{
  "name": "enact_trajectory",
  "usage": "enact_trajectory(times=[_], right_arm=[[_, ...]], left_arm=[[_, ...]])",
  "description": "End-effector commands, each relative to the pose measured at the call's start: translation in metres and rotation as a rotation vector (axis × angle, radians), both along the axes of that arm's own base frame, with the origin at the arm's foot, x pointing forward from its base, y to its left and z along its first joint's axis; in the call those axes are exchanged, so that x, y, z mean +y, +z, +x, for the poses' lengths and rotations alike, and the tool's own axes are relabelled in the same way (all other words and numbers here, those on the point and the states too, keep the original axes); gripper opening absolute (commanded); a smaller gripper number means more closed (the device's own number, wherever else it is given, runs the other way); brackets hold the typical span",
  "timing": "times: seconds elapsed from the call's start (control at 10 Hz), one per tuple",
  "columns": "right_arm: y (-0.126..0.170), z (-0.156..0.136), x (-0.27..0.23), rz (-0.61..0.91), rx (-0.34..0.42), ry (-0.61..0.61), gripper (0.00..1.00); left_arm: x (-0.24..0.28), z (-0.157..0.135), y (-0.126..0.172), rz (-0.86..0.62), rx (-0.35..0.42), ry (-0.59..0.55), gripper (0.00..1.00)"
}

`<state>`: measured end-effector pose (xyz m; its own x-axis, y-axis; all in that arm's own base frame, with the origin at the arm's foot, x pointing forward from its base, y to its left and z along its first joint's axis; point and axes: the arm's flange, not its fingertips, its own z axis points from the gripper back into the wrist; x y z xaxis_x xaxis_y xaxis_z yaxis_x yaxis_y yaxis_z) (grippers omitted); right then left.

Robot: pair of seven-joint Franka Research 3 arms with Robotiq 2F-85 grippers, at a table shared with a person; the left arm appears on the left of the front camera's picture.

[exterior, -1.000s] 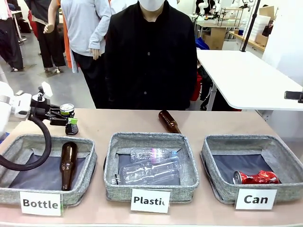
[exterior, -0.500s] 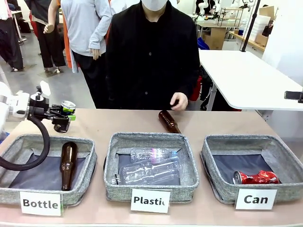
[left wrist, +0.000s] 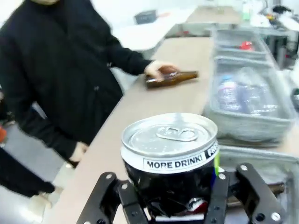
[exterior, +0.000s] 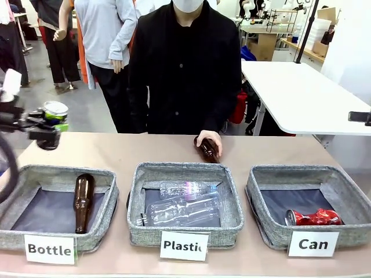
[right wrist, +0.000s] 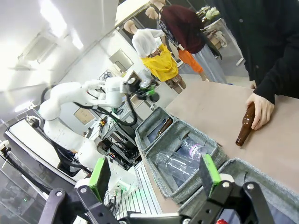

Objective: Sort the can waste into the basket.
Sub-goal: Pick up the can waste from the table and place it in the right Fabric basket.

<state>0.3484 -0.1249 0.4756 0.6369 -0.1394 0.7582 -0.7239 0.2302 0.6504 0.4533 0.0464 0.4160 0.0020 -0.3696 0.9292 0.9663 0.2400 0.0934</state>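
The black can (left wrist: 170, 158) is your load. It stands upright between the jaws of your left end effector (left wrist: 171, 189), which is closed on its lower body, so the silver top and label band stay free. In the front view this puts it at the far left of the frame, held above the tabletop (exterior: 116, 150) and behind the Bottle basket (exterior: 58, 171).

Keeping it upright looks sensible for a low, clean drop. The red can (exterior: 313, 218) already lies in the Can basket (exterior: 307, 171) at the lower right, so your can has the whole row to cross. Your right end effector (right wrist: 156, 175) is open and holds nothing.

Mind the person's hand (exterior: 208, 138), which rests on the brown bottle (exterior: 208, 153) at the centre, just behind the Plastic basket (exterior: 184, 169). I'd judge a high pass safest there.
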Motion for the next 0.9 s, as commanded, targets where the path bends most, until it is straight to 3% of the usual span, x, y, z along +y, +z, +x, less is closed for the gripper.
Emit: enact_trajectory(times=[0.0, 0.1, 0.2, 0.3, 0.4, 0.8], right_arm=[[0.002, -0.001, -0.002, -0.004, -0.013, 0.011, 1.0], [0.002, -0.001, -0.002, -0.004, -0.013, 0.011, 1.0], [0.002, -0.001, -0.002, -0.004, -0.013, 0.011, 1.0], [0.002, -0.001, -0.002, -0.004, -0.013, 0.011, 1.0], [0.002, -0.001, -0.002, -0.004, -0.013, 0.011, 1.0], [0.002, -0.001, -0.002, -0.004, -0.013, 0.011, 1.0]], left_arm=[[0.016, -0.076, 0.019, 0.029, 0.066, -0.304, 0.0], [0.021, -0.12, 0.016, 0.058, 0.019, -0.45, 0.0], [0.024, -0.144, 0.01, 0.053, -0.066, -0.422, 0.0], [0.028, -0.136, 0.011, 0.032, -0.093, -0.344, 0.0], [0.01, -0.127, 0.012, 0.047, 0.044, -0.4, 0.0], [0.014, -0.138, 0.008, 0.056, 0.021, -0.412, 0.0]])
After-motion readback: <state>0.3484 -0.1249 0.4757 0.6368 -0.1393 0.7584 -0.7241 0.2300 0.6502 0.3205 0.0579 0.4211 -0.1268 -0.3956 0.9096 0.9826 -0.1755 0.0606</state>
